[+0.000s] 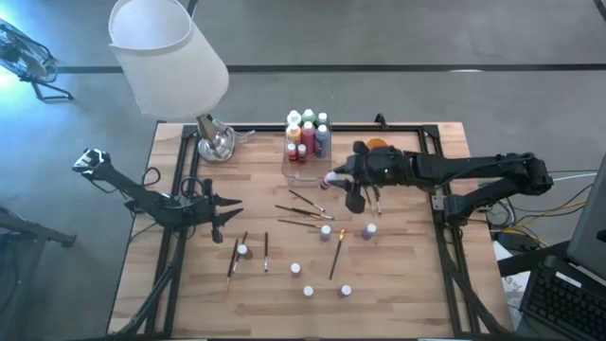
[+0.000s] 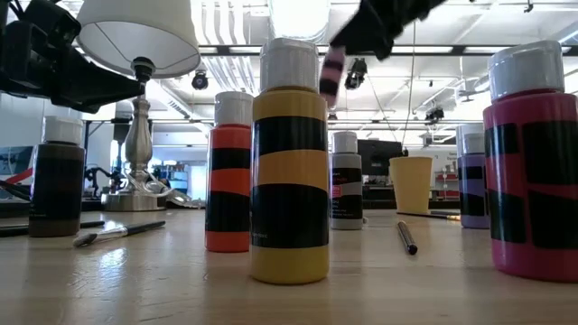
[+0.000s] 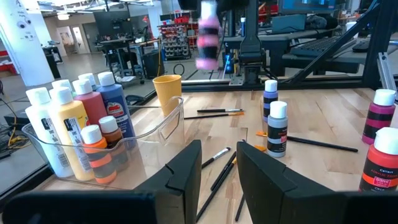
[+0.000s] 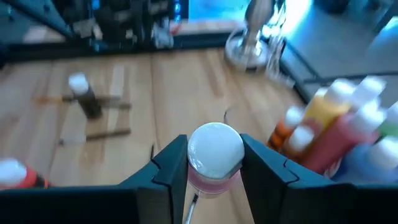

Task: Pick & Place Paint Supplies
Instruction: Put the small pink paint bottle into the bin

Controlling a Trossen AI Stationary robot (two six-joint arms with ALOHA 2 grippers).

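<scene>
A pink paint bottle (image 4: 211, 180) with a white cap hangs in the air above the table's middle, and my right gripper (image 1: 333, 180) is shut on it. It also shows in the low view, pink bottle (image 2: 332, 74), and in the left wrist view, pink bottle (image 3: 209, 34). Several small bottles (image 1: 309, 291) stand upright on the wooden table (image 1: 398, 303), and thin brushes (image 1: 303, 210) lie flat among them. At the table's left my left gripper (image 1: 235, 206) stands open and level, holding nothing, left gripper (image 3: 217, 168). My right gripper pinches the pink bottle at its white cap (image 4: 215, 149), one finger on either side. The fingers come slanting down from the table's right. The bottle hangs below them, nearly upright with its cap up, lifted clear of the table.
A clear plastic box (image 1: 305, 170) at the far middle holds several bottles (image 1: 308, 128) upright. A yellow cup (image 1: 377, 145) stands to its right. A lamp with a white shade (image 1: 170, 57) and silver base (image 1: 216, 142) stands at the far left. A black frame (image 1: 445, 237) edges the table.
</scene>
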